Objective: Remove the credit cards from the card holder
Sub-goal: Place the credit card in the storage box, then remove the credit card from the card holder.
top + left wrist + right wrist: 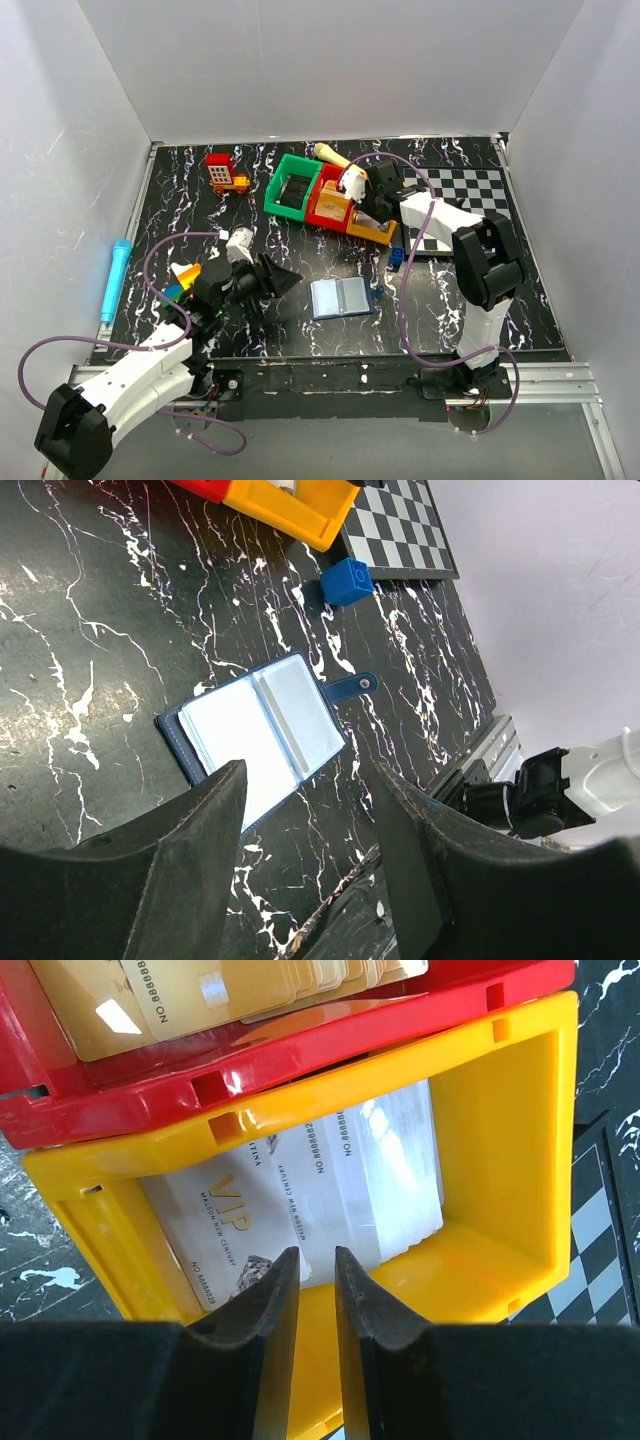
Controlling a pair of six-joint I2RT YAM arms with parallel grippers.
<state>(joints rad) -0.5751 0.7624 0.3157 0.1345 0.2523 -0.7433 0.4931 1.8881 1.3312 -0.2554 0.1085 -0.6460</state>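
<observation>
The card holder (340,297) lies open on the black marbled table, its light blue-grey inside facing up. In the left wrist view it (255,735) shows its snap strap pointing right. My left gripper (278,281) (310,775) is open and empty, just left of the holder and above the table. My right gripper (372,203) (315,1255) hovers over the yellow bin (510,1160), jaws a narrow gap apart with nothing between them. White VIP cards (300,1200) lie in the yellow bin. Gold cards (200,995) lie in the red bin (300,1050).
A green bin (293,185), the red bin (330,200) and the yellow bin (370,230) stand in a row at the back. A small blue block (398,257) (347,581) sits beside a chessboard (470,195). A red toy (222,172) and a blue toy microphone lie at the left.
</observation>
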